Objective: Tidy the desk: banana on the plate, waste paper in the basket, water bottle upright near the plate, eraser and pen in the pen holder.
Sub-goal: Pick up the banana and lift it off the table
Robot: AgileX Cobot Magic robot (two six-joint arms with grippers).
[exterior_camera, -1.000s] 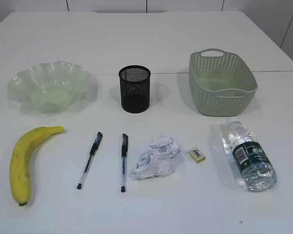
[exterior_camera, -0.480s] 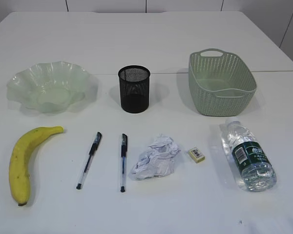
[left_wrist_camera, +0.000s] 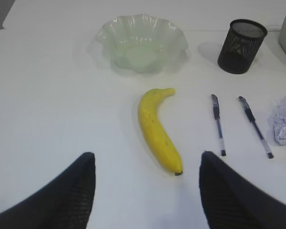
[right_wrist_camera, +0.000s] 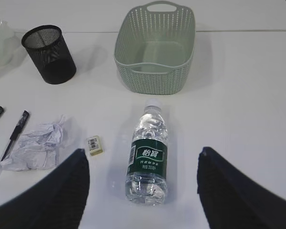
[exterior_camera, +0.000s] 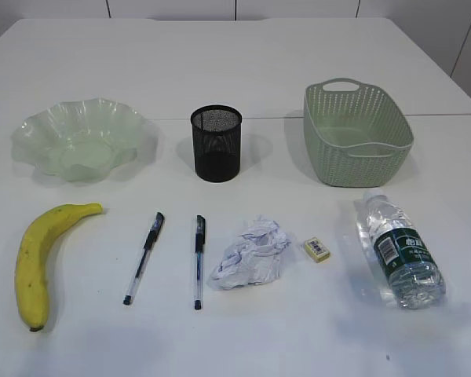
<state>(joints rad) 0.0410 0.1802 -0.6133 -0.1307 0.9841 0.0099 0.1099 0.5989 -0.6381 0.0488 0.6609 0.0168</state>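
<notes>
both claws stand wide open and hold nothing: the left claw hangs short of the banana, the right claw short of the bottle. neither claw shows in the exterior view, and in the wrist views only two dark fingers of each are seen, cut off by the lower edge.

the plate, a wavy pale green glass dish, holds nothing. the black mesh holder stands upright and looks empty, though its mesh makes the bottom hard to read. the green basket is empty too.

on the white surface the nearer row runs banana, two pens lying side by side but apart, crumpled paper, eraser just beside the paper, then the bottle lying on its side with its cap towards the basket. the large print on the bottle label is clear enough to read. plate, holder and basket stand in the row behind, well apart from one another.
</notes>
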